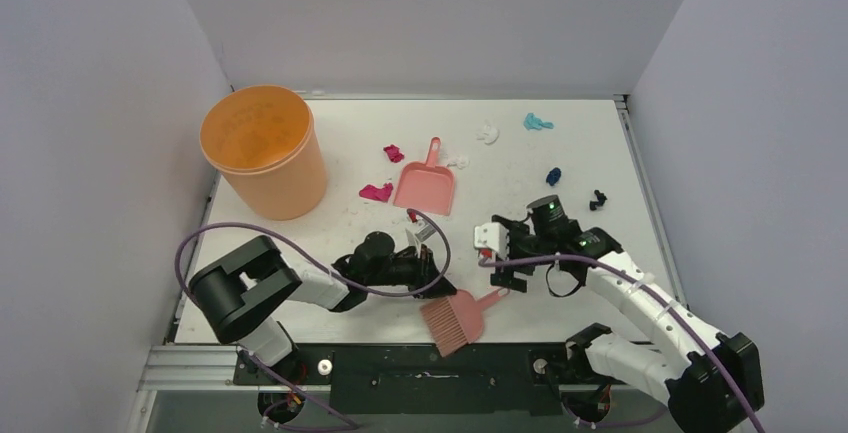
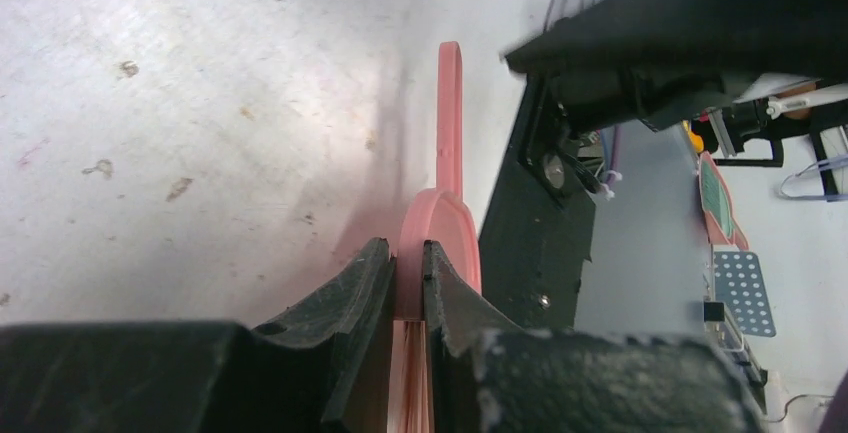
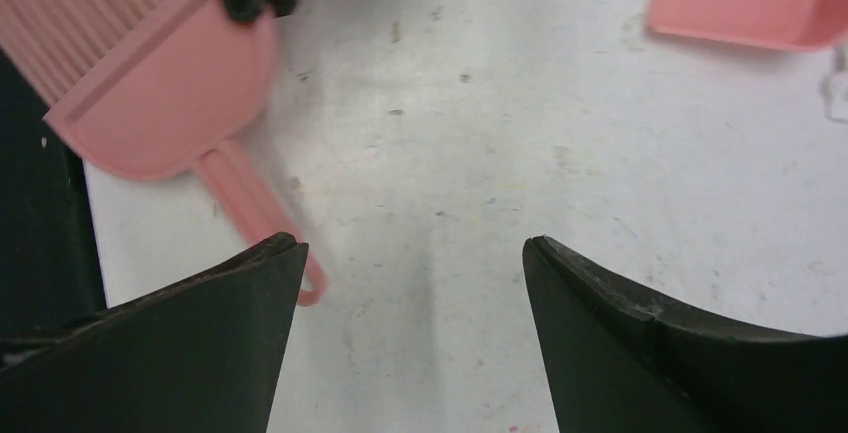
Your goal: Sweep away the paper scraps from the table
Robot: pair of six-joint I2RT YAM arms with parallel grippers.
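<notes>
- Across the top external view, the left gripper is seen clamped on the head end of the pink brush, close to the near edge of the table. The right gripper stands open and empty just beyond the handle.
- The paper scraps are scattered over the far half, well apart from the brush (about 7 can be counted). 2 magenta ones lie beside the pink dustpan.
- A collision is judged likely if the brush is lifted without the right arm being cleared, since the 2 grippers sit near each other.
- Scraps could be flicked further off, or the orange bucket knocked, by a wide sweep.
- From the left wrist view, the fingers are shown pinched shut on the thin pink back of the brush, whose handle points away along the table edge.
- So narrow a hold could be twisted loose once the bristles drag. The brush could then be dropped over the edge onto the black frame.
- From the right wrist view, the jaws are seen wide apart with only bare table between them. The handle tip lies just beside 1 finger, and a corner of the dustpan shows at upper right.
- The handle could be nudged if this gripper is lowered or closed, and the brush wrenched in the other grip.
- Only part of a white scrap is visible here, at the right edge.
</notes>
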